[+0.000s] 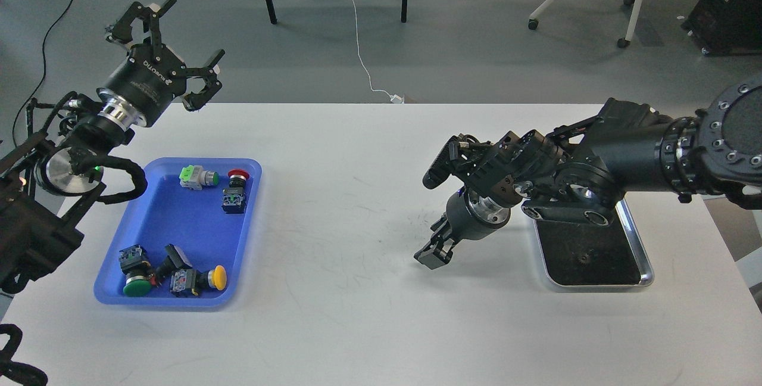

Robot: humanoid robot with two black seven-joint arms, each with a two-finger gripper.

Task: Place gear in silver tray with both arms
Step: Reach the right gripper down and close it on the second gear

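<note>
On the white table (357, 207) the silver tray (646, 270) lies under the right arm, far from the blue tray (143, 231)—left hand (178, 40) spread empty, right hand (437, 219) unreadable—so a long carry risks dropping parts.

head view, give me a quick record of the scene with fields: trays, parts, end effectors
table: white table
silver tray: at right, partly under the right arm, no part visible in it
blue tray: at left, holding push-button parts
parts: green button, yellow button, red button, light green switch
left end effector: open, raised past the far left table edge, empty
right end effector: opening unreadable, above bare table left of the silver tray, empty
</note>
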